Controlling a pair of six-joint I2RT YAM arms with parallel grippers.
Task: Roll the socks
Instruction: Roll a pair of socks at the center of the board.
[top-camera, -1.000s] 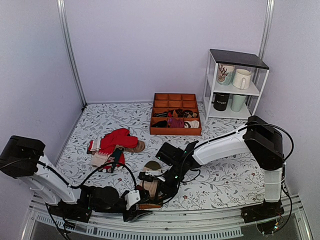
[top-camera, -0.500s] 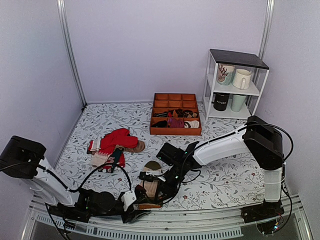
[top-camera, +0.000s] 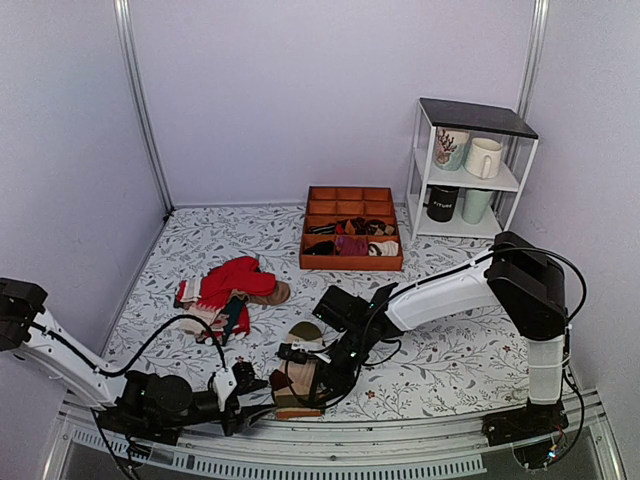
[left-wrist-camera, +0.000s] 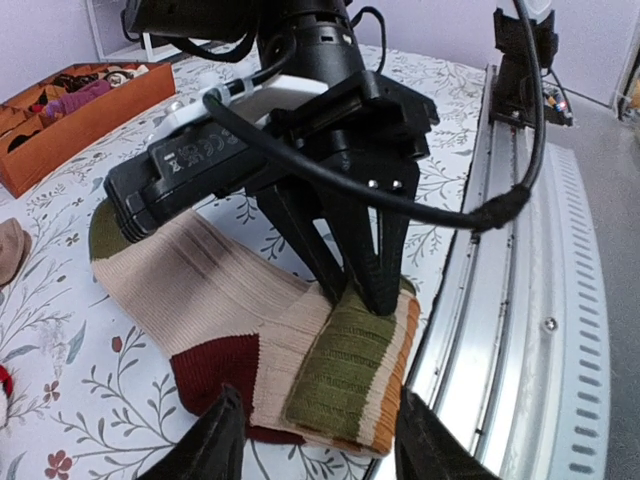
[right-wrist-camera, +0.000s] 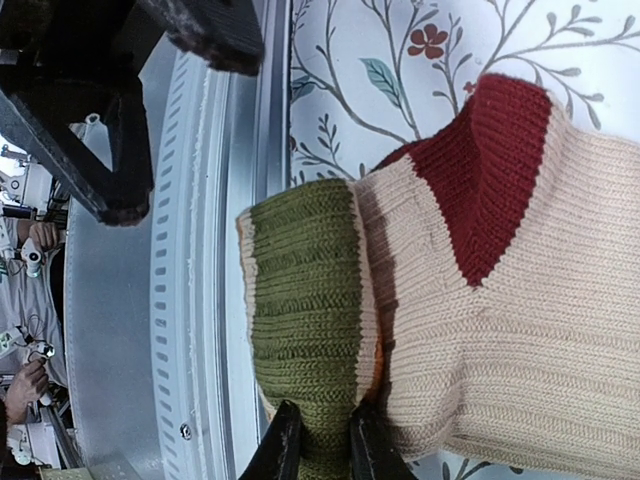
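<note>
The socks (left-wrist-camera: 215, 290) lie at the table's near edge: beige ribbed, with a maroon patch and a folded-over olive end (left-wrist-camera: 350, 375) edged in cream and orange. They also show in the top view (top-camera: 293, 388) and the right wrist view (right-wrist-camera: 540, 300). My right gripper (right-wrist-camera: 322, 420) is shut on the olive fold (right-wrist-camera: 305, 290); it comes down from above in the left wrist view (left-wrist-camera: 362, 285) and shows in the top view (top-camera: 312, 376). My left gripper (left-wrist-camera: 318, 400) is open and empty, just short of the fold, its fingers either side; it sits left of the socks (top-camera: 243, 383).
A metal rail (left-wrist-camera: 520, 300) runs along the table's front edge right beside the socks. A pile of bright red socks (top-camera: 235, 280) lies at mid-left. An orange divided tray (top-camera: 350, 262) with small bundles and a white shelf of mugs (top-camera: 470, 170) stand at the back.
My left arm has drawn back to the left and up, so its gripper has come away from the socks. The right gripper has stayed shut on the fold.
</note>
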